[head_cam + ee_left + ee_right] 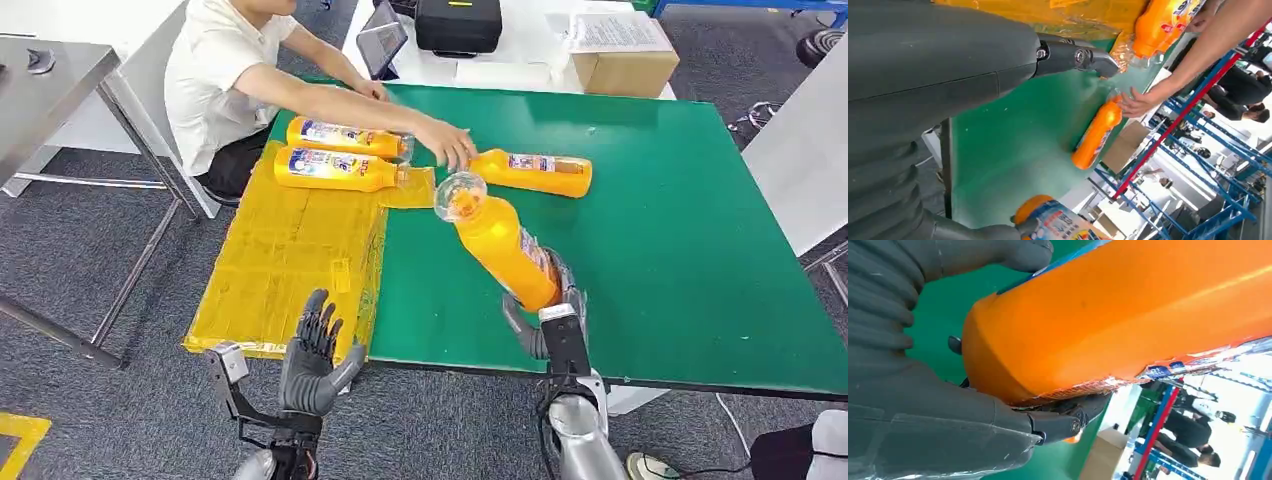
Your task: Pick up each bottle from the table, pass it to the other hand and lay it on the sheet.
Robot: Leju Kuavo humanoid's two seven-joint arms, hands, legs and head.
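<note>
A bottle (503, 247) is gripped by the right hand (545, 315) above the table (650, 230), while the left hand (312, 360) is held open, nothing in it.

Glossy orange plastic bottle (505, 248), crinkled shiny yellow plastic sheet (285, 260), matt green table (660, 250), brown cardboard box (625, 70)

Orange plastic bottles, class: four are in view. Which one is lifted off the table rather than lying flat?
The orange plastic bottle gripped at its base by the right hand. It tilts clear cap upward; the others lie flat.
</note>
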